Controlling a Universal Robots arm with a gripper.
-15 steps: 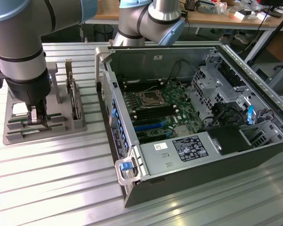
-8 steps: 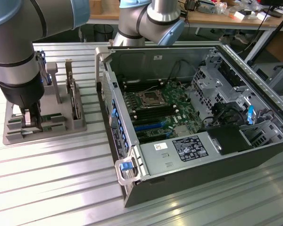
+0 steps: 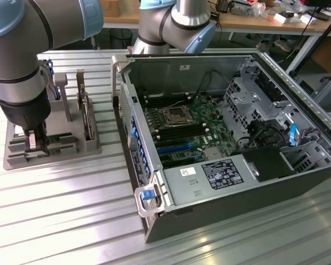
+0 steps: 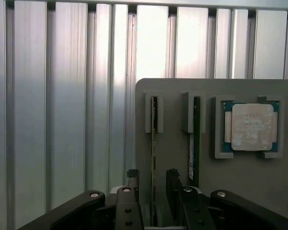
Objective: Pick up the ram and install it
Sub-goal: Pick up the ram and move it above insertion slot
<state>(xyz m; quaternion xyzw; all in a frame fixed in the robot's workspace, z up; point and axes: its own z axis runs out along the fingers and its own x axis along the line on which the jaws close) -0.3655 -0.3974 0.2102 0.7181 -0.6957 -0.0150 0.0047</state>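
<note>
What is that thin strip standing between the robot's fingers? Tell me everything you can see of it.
The ram is seen edge-on: a long, thin, greenish board standing on edge in a slot of the grey holder, one end between raised grey cheeks. The open gripper straddles it without touching either face.

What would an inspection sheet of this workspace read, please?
surface: ribbed metal table carrying a grey holder and an open case.
job's things: ram on edge in a holder slot.
clutter: second strip and processor in the holder.
grippers: gripper open, fingers either side of the ram, not closed on it.
cables: black leads inside the case.
surroundings: cluttered benches behind.
</note>
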